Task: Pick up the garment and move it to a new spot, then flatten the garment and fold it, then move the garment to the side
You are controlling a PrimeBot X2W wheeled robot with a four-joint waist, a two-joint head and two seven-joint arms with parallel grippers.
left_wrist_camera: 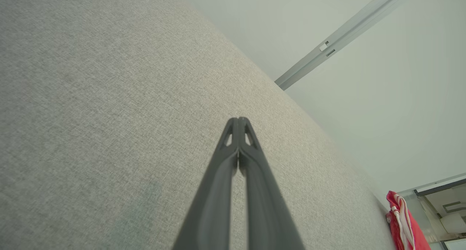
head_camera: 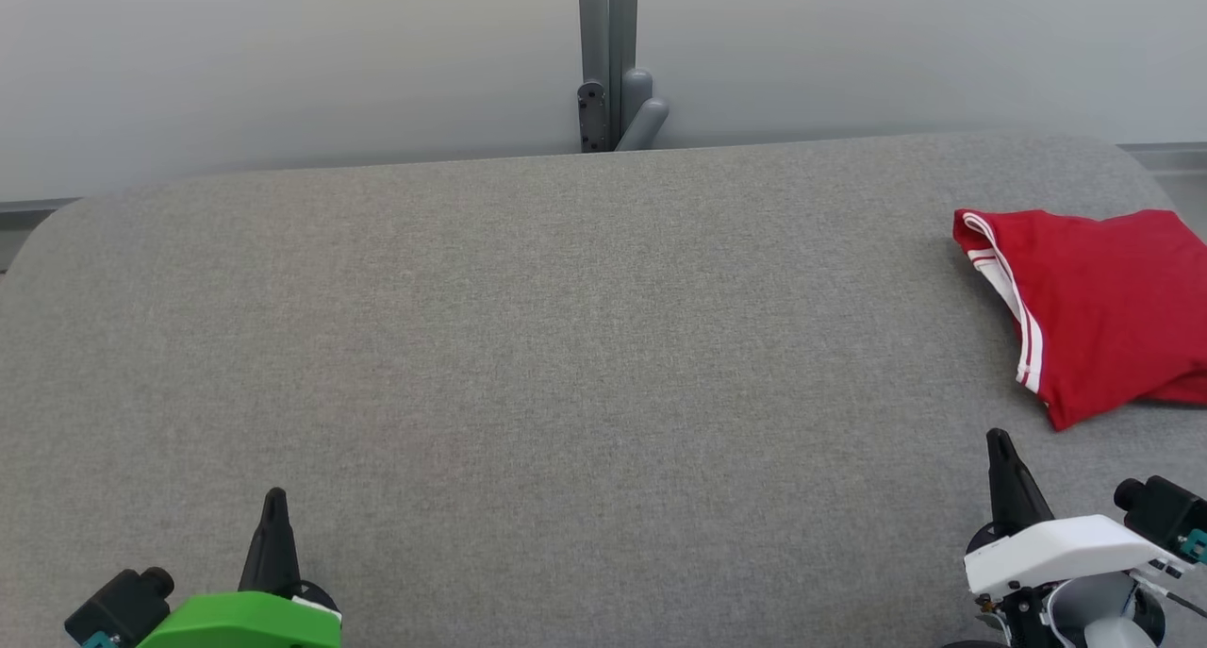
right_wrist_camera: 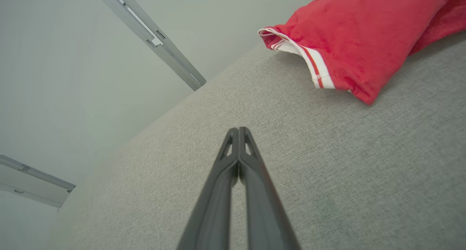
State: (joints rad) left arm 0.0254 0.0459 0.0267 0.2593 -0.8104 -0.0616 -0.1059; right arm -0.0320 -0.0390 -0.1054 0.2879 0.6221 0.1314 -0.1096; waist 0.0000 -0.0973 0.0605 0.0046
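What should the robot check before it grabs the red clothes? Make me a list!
1. Red garment lies on the grey table: ok.
2. Right end effector is empty, with the garment just ahead: ok.
3. Right end effector open to grab: not ok, shut.
4. Left end effector empty: ok, shut on nothing.
5. Garment lying flat: not ok, folded up.
6. Garment's far right edge: cannot tell, cut off in the head view.
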